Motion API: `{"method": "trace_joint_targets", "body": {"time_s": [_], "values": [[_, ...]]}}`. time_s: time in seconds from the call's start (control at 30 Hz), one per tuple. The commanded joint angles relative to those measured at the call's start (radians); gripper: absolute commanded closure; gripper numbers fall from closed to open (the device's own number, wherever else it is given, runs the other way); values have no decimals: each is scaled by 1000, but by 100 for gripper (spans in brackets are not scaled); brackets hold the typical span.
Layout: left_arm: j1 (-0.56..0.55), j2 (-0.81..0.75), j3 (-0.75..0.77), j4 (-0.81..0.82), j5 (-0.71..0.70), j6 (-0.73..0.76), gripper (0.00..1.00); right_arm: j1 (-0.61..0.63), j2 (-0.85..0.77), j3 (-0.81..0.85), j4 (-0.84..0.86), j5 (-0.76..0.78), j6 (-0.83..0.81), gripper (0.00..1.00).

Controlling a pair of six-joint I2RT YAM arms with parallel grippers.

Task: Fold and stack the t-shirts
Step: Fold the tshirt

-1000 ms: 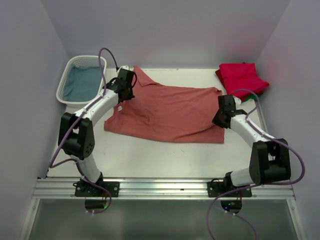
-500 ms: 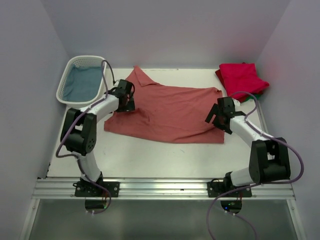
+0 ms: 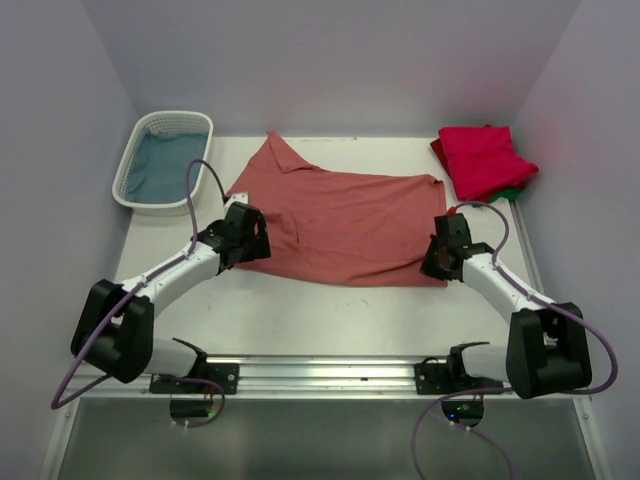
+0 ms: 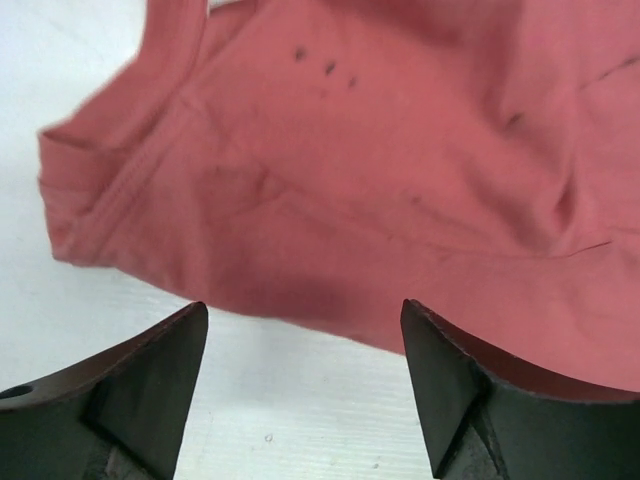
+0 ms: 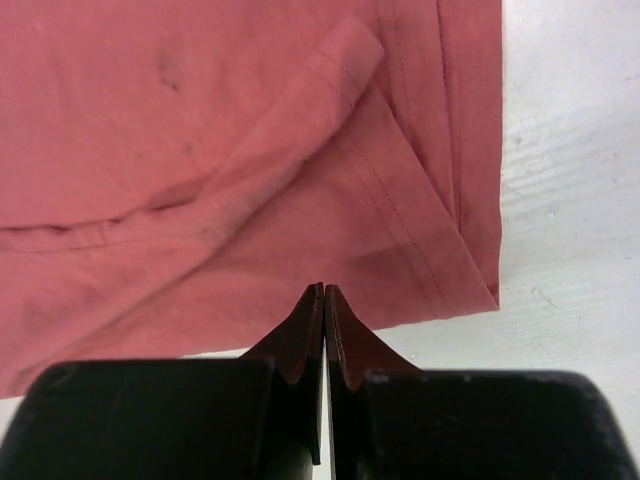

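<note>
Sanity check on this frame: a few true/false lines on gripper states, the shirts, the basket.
1. The left gripper stands open at the salmon shirt's near-left edge. True.
2. The right gripper is open. False: it is shut, at that shirt's near-right corner.
3. The salmon shirt is in the basket. False: it lies spread on the table.
4. The crimson shirt lies folded on a green shirt at the far right. True.
5. The basket is empty. False: blue cloth lies in it.
</note>
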Motion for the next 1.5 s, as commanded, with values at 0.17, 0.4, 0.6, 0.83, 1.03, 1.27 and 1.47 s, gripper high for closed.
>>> {"method": "trace_joint_targets", "body": {"time_s": [0.17,0.4,0.6,0.83,1.03,1.27,1.47], "values": [[3,69,-43,188,-17,-4,23,3,33,32,5,33,-22,100],[3,14,-32,238,-28,23,28,5,128,92,23,56,-28,100],[7,144,-5,260,-60,-3,49,5,268,154,13,60,-43,100],[15,296,-41,285,-17,-52,81,39,233,116,-78,30,-53,100],[67,338,-20,275,35,-61,81,209,220,108,-221,14,-37,100],[83,252,-12,217,55,-52,79,292,297,127,-247,19,-14,100],[83,88,-165,162,148,-95,74,292,328,144,-284,80,27,92]]}}
